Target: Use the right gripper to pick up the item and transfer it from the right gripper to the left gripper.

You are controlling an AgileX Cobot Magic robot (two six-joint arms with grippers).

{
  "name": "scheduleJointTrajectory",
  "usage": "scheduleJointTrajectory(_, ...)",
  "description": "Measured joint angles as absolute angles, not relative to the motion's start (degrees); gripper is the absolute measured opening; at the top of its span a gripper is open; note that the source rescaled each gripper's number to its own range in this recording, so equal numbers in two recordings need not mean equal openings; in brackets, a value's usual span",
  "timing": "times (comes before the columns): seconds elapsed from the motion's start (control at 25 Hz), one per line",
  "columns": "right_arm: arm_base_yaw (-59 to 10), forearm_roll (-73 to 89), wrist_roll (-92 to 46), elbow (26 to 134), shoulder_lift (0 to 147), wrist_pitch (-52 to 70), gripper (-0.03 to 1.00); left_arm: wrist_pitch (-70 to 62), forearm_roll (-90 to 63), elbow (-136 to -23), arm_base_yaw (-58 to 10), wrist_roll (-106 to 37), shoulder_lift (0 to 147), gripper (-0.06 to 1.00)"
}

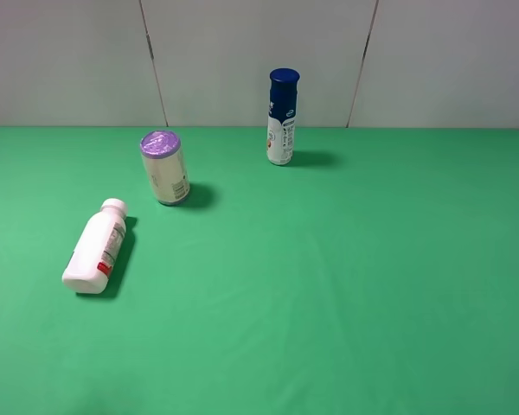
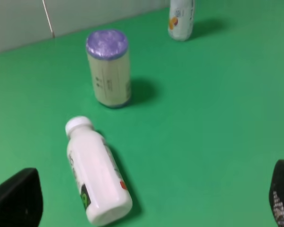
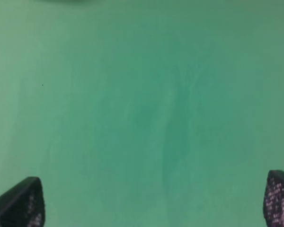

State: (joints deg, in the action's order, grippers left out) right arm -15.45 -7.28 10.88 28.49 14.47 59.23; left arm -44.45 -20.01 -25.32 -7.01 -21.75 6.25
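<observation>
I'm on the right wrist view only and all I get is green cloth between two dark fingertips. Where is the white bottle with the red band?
Observer: The white bottle lies on its side on the left part of the green table in the high view, cap pointing toward the back wall.
Operator: Anything standing close to it?
Observer: A purple-lidded can stands upright just behind it, apart from it, not touching.
Operator: Anything else on the table?
Observer: A blue-capped bottle stands upright near the back, around the middle.
Operator: Is the left hand near the bottle?
Observer: The left hand is open, and its wrist view shows the bottle lying between its fingertips and the can.
</observation>
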Motion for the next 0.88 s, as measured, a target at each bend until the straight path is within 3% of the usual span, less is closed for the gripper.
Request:
scheduleJointTrajectory(0.52, -15.45, -7.28, 10.88, 28.49, 14.47, 59.23, 1.00, -48.47, -17.50, -29.02, -7.01, -13.84, -0.19, 0.99)
scheduleJointTrajectory(0.88, -15.45, -7.28, 10.88, 28.49, 14.47, 59.23, 1.00, -58.21, -11.18, -32.30, -7.01, -10.33, -0.24, 0.99)
